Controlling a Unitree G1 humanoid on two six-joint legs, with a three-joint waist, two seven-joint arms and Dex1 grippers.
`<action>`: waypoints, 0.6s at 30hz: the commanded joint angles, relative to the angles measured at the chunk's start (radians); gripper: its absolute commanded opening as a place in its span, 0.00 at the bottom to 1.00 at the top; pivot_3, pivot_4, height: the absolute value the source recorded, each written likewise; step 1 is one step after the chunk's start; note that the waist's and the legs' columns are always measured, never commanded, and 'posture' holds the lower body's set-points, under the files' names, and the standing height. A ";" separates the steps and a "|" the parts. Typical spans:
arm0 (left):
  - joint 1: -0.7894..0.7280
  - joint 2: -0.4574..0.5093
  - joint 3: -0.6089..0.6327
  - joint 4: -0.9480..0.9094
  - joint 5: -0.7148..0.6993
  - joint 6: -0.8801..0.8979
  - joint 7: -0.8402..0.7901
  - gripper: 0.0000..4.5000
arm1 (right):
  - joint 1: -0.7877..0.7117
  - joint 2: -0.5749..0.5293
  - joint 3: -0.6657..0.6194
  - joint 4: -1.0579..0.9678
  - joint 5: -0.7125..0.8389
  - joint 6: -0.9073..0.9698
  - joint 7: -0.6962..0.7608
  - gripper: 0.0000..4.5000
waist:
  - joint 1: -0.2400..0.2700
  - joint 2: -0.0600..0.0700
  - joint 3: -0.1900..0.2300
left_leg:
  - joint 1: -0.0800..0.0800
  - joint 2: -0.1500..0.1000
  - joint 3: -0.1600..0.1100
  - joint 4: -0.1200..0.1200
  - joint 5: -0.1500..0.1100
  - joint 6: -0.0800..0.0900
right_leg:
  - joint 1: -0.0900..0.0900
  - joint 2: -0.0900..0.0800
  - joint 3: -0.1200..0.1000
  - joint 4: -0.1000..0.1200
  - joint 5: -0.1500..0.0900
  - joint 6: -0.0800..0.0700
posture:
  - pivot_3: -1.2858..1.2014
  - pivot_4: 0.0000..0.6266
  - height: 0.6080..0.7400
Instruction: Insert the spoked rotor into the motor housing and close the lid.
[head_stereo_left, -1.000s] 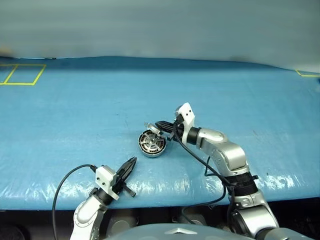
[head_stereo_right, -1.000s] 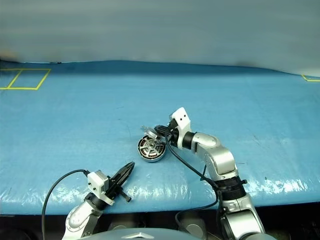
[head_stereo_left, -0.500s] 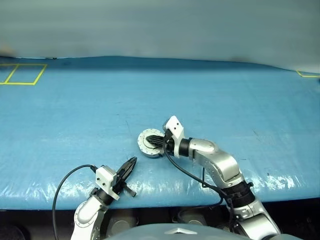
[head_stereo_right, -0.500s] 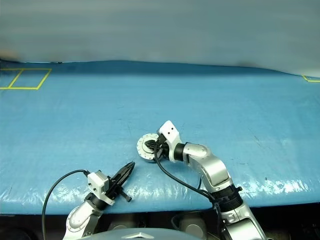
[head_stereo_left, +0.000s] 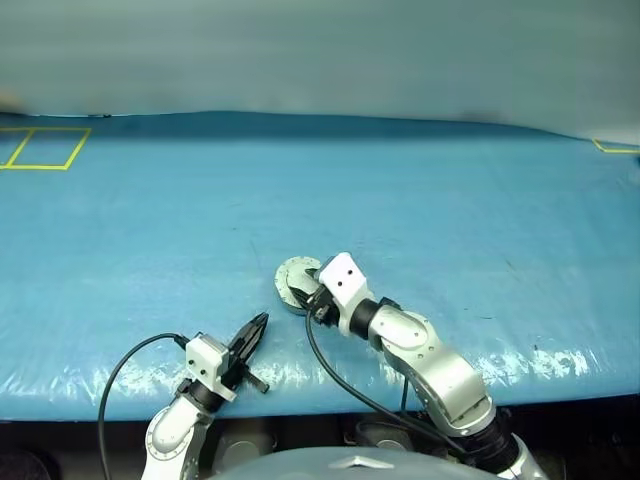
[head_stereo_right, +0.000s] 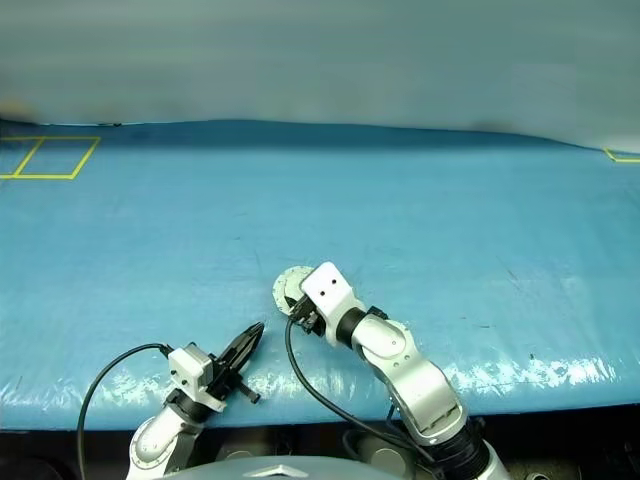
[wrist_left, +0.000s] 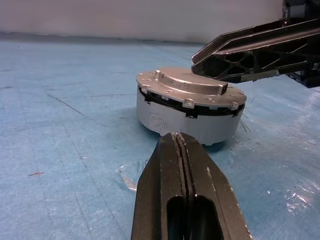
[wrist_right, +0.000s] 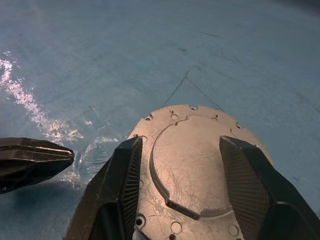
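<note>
Motor housing (wrist_left: 190, 112) stands upright on the blue tabletop (head_stereo_left: 450, 200), axis vertical, lid (wrist_right: 195, 165) seated flat on top. Right claw (wrist_right: 182, 195) spread, fingers above the lid — nothing pinched. Left claw (wrist_left: 182, 165) pressed together, near the housing.

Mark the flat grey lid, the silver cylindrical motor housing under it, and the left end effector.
flat grey lid (wrist_right: 192, 160): right wrist view, raised centre of its top face.
silver cylindrical motor housing (wrist_left: 165, 119): left wrist view, bare side wall.
left end effector (wrist_left: 182, 150): left wrist view, tips of the shut black fingers.
</note>
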 joint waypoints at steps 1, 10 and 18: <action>-0.009 0.000 -0.004 -0.002 0.002 -0.022 0.004 0.00 | -0.018 0.027 0.008 0.029 -0.035 -0.041 -0.033 0.81 | 0.000 0.000 0.000 | 0.000 0.000 0.000 0.000 0.000 0.000 | 0.000 0.000 0.000 0.000 0.000 0.000 | 0.52 0.24 1.00; -0.017 0.001 -0.006 -0.003 -0.001 -0.018 0.004 0.00 | -0.022 0.088 -0.031 0.106 -0.036 -0.076 -0.058 1.00 | 0.000 0.000 0.000 | 0.000 0.000 0.000 0.000 0.000 0.000 | 0.000 0.000 0.000 0.000 0.000 0.000 | 0.52 0.24 1.00; -0.022 0.006 -0.005 -0.003 -0.001 -0.013 0.003 0.00 | 0.027 0.079 -0.042 0.129 -0.016 -0.103 -0.021 0.80 | 0.000 0.000 0.000 | 0.000 0.000 0.000 -0.001 0.000 0.000 | 0.000 0.000 0.000 0.000 0.000 0.000 | 0.52 0.24 1.00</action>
